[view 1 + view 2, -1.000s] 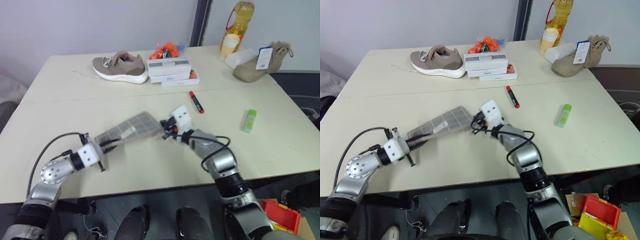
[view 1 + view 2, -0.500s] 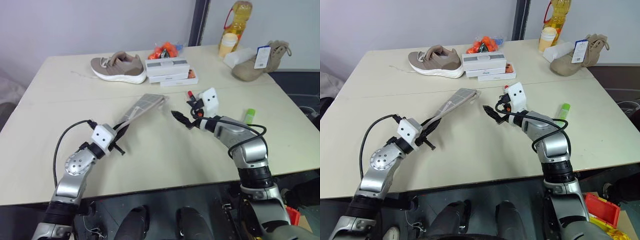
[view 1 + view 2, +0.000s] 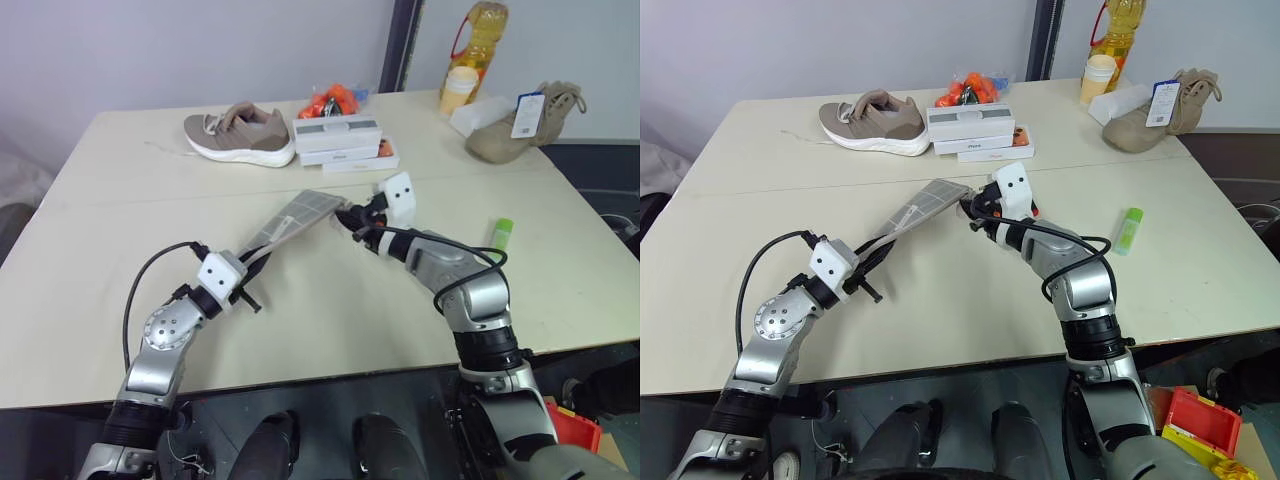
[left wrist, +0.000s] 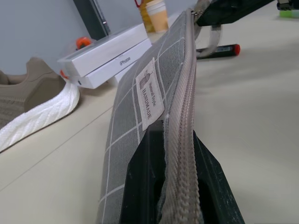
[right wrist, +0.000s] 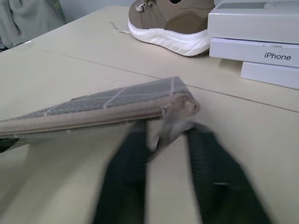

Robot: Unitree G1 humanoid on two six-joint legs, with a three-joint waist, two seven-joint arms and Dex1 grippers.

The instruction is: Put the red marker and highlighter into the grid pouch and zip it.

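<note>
two grippers over one beige table point(image 3: 330, 330), both at the grid pouch point(image 3: 290, 220). nearest: left gripper point(image 3: 250, 268), fingers clenched on the near end of the grid pouch, the grey fabric with white grid lines running away from it and raised off the table at a slant. left wrist view: the zipper edge faces the camera, closed along the length that shows, with a small white label point(image 4: 150, 98) on the pouch's side.

middle: right gripper point(image 3: 970, 207) at the far end of the pouch. right wrist view: its two black fingers point(image 5: 126, 177) blur on either side of the zipper tab at the pouch's corner; the gripper is partly open and closing at that tab.

beyond, on the table: red marker point(image 4: 219, 50), lying flat just past the right gripper, outside the pouch. highlighter point(image 3: 501, 235), light green, lying further to the right, well apart from the pouch, also outside it.

far part of the table: stack of white boxes point(image 3: 342, 140); brown shoe point(image 3: 240, 133) to their left; orange-red packet bundle point(image 3: 332, 101) behind them. far right corner: tan boot point(image 3: 525, 125) with a tag, yellow bottle point(image 3: 478, 40), pale cup point(image 3: 459, 90).
</note>
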